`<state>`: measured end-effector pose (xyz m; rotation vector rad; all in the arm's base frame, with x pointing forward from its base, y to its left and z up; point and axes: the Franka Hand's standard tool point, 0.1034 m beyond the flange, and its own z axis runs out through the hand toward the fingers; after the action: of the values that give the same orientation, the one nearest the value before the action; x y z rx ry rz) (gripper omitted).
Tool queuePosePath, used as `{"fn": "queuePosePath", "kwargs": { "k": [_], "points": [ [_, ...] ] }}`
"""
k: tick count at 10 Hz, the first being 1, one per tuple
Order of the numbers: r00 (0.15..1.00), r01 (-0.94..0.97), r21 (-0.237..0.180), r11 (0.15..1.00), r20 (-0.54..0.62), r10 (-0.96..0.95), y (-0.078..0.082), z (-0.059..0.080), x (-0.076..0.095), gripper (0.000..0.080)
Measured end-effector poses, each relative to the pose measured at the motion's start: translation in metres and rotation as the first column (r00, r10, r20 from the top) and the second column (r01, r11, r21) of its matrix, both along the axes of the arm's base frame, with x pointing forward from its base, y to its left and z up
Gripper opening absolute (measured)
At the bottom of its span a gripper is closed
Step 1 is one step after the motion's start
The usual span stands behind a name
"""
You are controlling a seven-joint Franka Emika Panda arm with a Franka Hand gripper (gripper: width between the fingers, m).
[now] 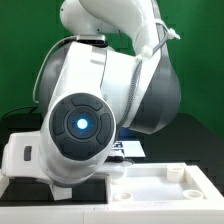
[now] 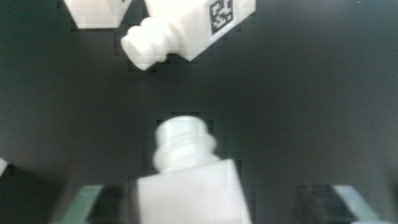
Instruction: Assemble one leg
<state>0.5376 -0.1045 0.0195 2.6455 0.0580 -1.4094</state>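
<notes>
Leg (image 2: 187,178) flat on black table (image 2: 285,110), between jaws. Jaws part-way apart, gap visible each side, not touching. Second leg (image 2: 175,35) well apart, marker tag (image 2: 221,14) on face, pattern blurred. White panel (image 1: 165,185) beside arm (image 1: 90,100).

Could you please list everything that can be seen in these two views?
leg: one, white, on the table between the claw's fingers, with a gap on either side.
tagged leg: one, white with a black-and-white tag, lying tilted, farther from the claw.
cut-off white block: one, white, beside the tagged leg; possibly another leg.
panel: one, white, raised rims, at the exterior view's lower right.
table: one, black, under everything.
backdrop: one, green, behind the scene.
arm: one, white and grey, with a blue-lit joint, filling the exterior view.
claw: one, open, straddling the leg.
</notes>
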Motion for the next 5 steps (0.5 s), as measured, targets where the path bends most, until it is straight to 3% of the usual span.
{"fn": "queuePosePath", "kwargs": {
  "k": [1, 5],
  "points": [
    [1.000, 0.000, 0.000, 1.000, 0.000, 0.000, -0.0001, 0.0001, 0.0001, 0.0278],
    [1.000, -0.001, -0.001, 1.000, 0.004, 0.001, 0.0007, 0.0036, 0.0023, 0.0279]
  ]
}}
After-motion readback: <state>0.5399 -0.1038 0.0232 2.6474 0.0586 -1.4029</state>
